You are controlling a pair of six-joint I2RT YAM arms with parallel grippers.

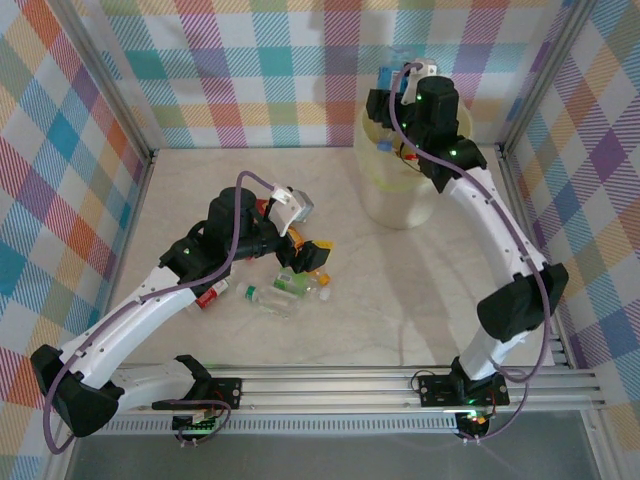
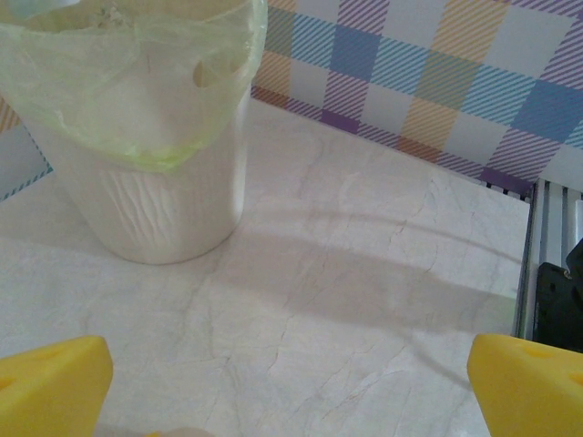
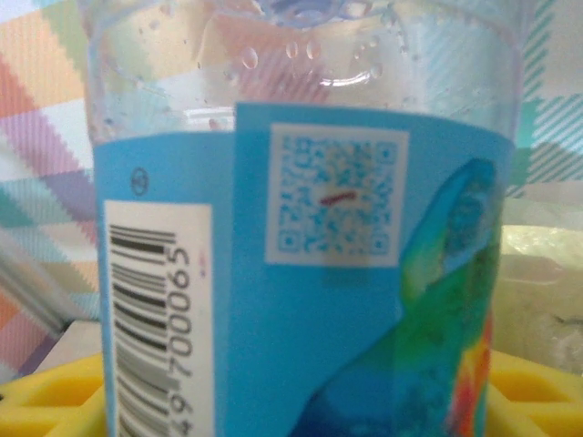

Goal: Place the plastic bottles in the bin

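Plaid-papered walls (image 1: pixel 250 70) around a pale marbled bench (image 1: pixel 400 300). The bin (image 1: pixel 400 205) stands toward the far right corner of the bench; left wrist view shows its ribbed wall (image 2: pixel 173 209) and a thin pale green liner (image 2: pixel 137 109) folded over the rim. Inside the bin a few coloured bottle bits (image 1: pixel 384 146) show under the right arm (image 1: pixel 500 230), count unclear. Right jaws hang over the bin's far rim, pinching a clear blue-label bottle (image 1: pixel 386 78); right wrist view has its barcode and QR label (image 3: pixel 310 273) close up between yellow pads (image 3: pixel 537 391), droplets inside the clear top. Loose bottles (image 1: pixel 270 297) lie heaped left of bench centre, toward the near edge: clear, green-label, orange and red-capped ones, touching or just beside each other. Left arm (image 1: pixel 150 300) reaches over that heap; left jaws are spread wide, yellow pads (image 2: pixel 50 387) at both bottom corners of the wrist view, bare bench between them.
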